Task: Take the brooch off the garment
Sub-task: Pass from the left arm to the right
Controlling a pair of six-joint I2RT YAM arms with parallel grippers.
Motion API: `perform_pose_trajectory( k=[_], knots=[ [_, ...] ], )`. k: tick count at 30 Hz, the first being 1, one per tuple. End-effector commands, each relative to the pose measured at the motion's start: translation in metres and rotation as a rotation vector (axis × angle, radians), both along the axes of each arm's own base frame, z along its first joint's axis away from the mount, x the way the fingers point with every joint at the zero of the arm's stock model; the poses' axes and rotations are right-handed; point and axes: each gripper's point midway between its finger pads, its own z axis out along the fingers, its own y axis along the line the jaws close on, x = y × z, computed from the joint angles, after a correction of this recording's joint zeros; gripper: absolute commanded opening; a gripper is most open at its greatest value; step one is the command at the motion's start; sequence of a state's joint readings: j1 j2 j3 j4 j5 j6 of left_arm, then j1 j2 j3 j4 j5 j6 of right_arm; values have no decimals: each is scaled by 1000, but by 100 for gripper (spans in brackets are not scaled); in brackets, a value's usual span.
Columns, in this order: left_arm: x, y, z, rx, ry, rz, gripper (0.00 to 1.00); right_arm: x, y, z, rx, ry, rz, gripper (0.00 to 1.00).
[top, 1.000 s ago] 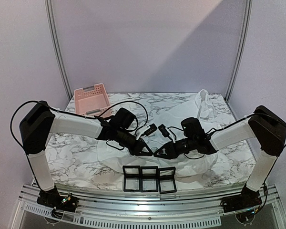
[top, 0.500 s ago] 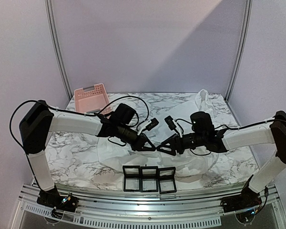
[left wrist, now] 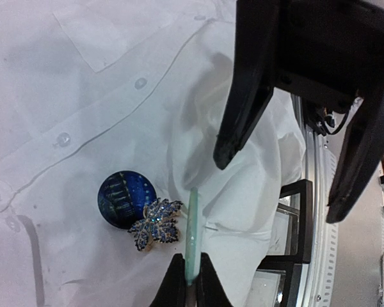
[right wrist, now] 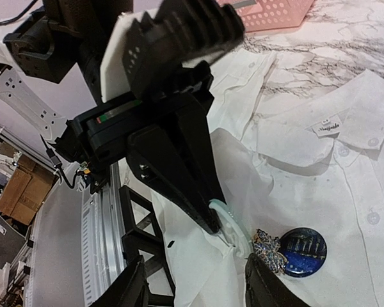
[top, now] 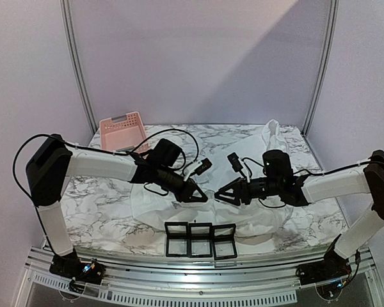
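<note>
Over the middle of the table [top: 96, 211], the right gripper [top: 223, 193] now sits farther to the right than a second ago, when its tip met the left gripper [top: 197, 195] above the garment [top: 262, 220]. A clear gap separates the two, and the right arm stretches higher and flatter. Its jaws stand apart with nothing between them, wider than a second ago. The left gripper has shifted only slightly and is clamped on a thin pale green disc [left wrist: 192, 238], seen edge-on against a raised fold of the white fabric.

The brooch [left wrist: 155, 224], a blue jewelled leaf shape, lies on the shirt front just beside that disc, to its left in the left wrist view. It overlaps the lower edge of a round blue badge [left wrist: 125, 195]. In the right wrist view the brooch lies just beside the tip of one of the right gripper's fingers [right wrist: 269, 288]; whether they touch cannot be told. Three black frames [top: 200, 238] stand at the table's near edge.
</note>
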State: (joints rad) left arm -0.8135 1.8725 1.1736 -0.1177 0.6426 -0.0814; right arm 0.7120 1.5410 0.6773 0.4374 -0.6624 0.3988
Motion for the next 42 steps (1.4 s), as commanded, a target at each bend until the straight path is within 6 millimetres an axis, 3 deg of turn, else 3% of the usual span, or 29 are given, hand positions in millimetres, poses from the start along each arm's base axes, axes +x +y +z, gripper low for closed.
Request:
perform_pose_trajectory(
  k=[1,16,42],
  knots=[
    [5,2,8,-14,-8,7,0,4,0,-13,-15,23,-12,49],
    [4,2,12,-26,-13,0,0,19,1,-26,-30,45,-55,37],
    [1,0,16,-43,-10,-13,0,25,10,-30,-21,43,-27,23]
  ],
)
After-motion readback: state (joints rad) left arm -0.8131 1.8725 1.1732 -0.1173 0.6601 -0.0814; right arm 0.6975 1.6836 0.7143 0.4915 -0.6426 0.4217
